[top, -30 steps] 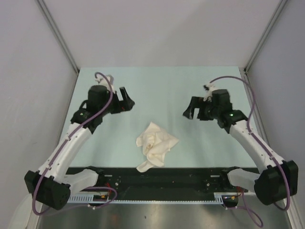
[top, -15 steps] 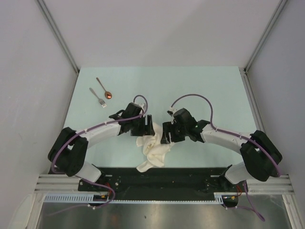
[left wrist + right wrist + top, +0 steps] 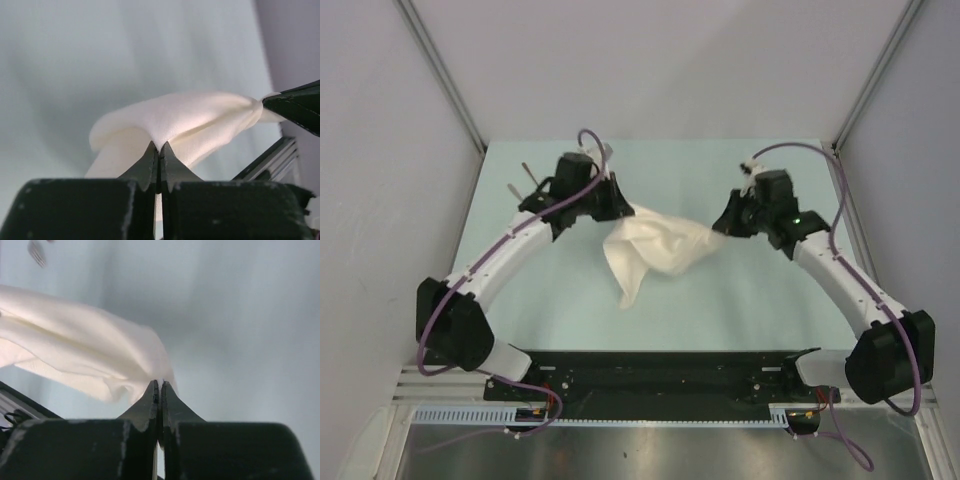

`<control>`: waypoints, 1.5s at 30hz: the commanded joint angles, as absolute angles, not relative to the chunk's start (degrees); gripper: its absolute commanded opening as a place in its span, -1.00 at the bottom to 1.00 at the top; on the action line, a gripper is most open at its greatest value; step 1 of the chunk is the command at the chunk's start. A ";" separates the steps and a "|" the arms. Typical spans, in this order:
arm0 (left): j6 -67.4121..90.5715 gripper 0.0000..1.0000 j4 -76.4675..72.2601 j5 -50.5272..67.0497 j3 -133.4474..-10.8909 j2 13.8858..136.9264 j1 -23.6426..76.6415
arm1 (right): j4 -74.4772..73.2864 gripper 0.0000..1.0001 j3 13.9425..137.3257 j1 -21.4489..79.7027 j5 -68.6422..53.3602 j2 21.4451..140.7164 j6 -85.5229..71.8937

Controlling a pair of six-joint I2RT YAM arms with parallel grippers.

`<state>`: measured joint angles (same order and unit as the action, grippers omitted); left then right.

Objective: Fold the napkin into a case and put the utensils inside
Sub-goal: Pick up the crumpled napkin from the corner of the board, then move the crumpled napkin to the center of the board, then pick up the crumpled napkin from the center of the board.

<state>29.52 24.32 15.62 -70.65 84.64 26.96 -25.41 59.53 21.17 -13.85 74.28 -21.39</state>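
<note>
napkin (image 3: 658, 250) is stretched | 9 o'clock corner is clamped by left gripper (image 3: 621, 209) | 3 o'clock corner by right gripper (image 3: 721, 226)

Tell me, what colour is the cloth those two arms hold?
Plain cream-white; the napkin shows best in the left wrist view.

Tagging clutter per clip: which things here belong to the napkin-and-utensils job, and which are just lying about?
Job: napkin, pinched by left gripper and right gripper; fork and spoon, mostly hidden behind left arm.
Other: table, black base rail; no stray items visible.
</note>
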 commanded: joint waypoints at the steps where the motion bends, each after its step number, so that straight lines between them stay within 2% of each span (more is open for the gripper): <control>1: 24.53 -0.99 25.83 21.09 -84.43 76.30 23.47 | -35.85 -1.00 76.35 15.21 -18.54 68.21 -11.09; 5: 20.14 -0.99 23.92 24.06 -85.61 67.17 23.47 | -38.50 -1.00 80.07 15.47 -22.58 59.96 -4.85; 10: 18.80 -1.00 10.04 29.00 -74.63 48.74 23.64 | -35.26 -1.00 78.06 15.82 -29.00 47.83 -8.24; 12: 19.86 -0.99 6.79 30.57 -72.69 46.33 23.64 | -30.69 -1.00 74.98 15.82 -30.75 43.69 -11.58; 14: 20.65 -0.99 7.03 30.85 -73.73 47.19 23.64 | -28.31 -1.00 73.75 15.73 -29.02 42.80 -12.91; 16: 21.70 -0.99 13.07 26.22 -78.73 50.96 23.56 | -27.69 -1.00 73.74 15.56 -23.49 44.64 -14.84; 18: 21.97 -0.91 22.09 23.13 -86.26 60.35 23.55 | -28.04 -1.00 74.96 14.59 -20.32 51.13 -14.94; 19: 22.15 -0.99 25.63 18.33 -89.09 63.69 23.55 | -27.69 -1.00 75.14 14.07 -19.35 53.59 -15.46; 21: 19.79 -0.98 33.81 12.69 -96.54 75.29 23.55 | -26.63 -0.93 76.54 11.19 -18.02 63.30 -15.82; 22: 19.08 -0.42 36.36 6.39 -99.03 79.67 23.12 | -26.63 -0.82 77.34 10.12 -17.67 67.46 -15.91; 23: 17.85 0.01 40.65 4.15 -101.31 87.11 22.59 | -28.63 -0.51 78.47 9.32 -15.06 71.07 -16.52; 24: 17.58 0.24 44.09 1.43 -107.69 91.45 22.15 | -30.83 0.23 82.23 7.05 -15.29 78.76 -16.78; 25: 16.27 0.39 46.38 -2.68 -109.32 93.84 22.24 | -33.11 0.43 83.92 6.25 -15.82 81.97 -16.79; 27: 15.64 0.60 44.92 -0.46 -105.50 94.75 21.98 | -39.53 0.70 86.04 6.59 -11.97 87.07 -16.00; 28: 15.47 0.87 43.35 2.17 -102.86 93.79 21.89 | -40.68 0.75 84.74 7.11 -10.47 87.01 -15.47; 29: 15.29 0.92 39.41 4.37 -99.70 92.39 22.06 | -39.56 0.82 82.81 7.73 -8.02 86.05 -15.03; 30: 15.47 0.96 38.07 4.31 -93.58 89.76 22.15 | -37.98 0.99 80.36 8.26 -7.13 84.65 -15.12; 33: 17.40 0.99 35.95 1.67 -83.46 86.76 22.06 | -32.97 1.00 70.78 9.23 -6.42 79.81 -15.55; 38: 23.27 0.83 28.93 3.88 -67.52 81.30 22.15 | -25.93 0.99 58.38 6.78 -1.52 78.74 -18.88; 41: 29.58 0.66 27.17 0.18 -60.57 79.72 21.71 | -22.87 0.94 56.96 1.96 -2.88 82.77 -22.93; 42: 31.01 0.57 26.29 0.18 -57.95 79.28 21.62 | -21.63 0.83 57.04 0.98 -3.94 84.01 -23.37; 45: 36.73 0.57 21.81 -3.51 -53.28 76.56 21.45 | -18.90 0.82 61.06 -1.93 -3.95 90.60 -25.14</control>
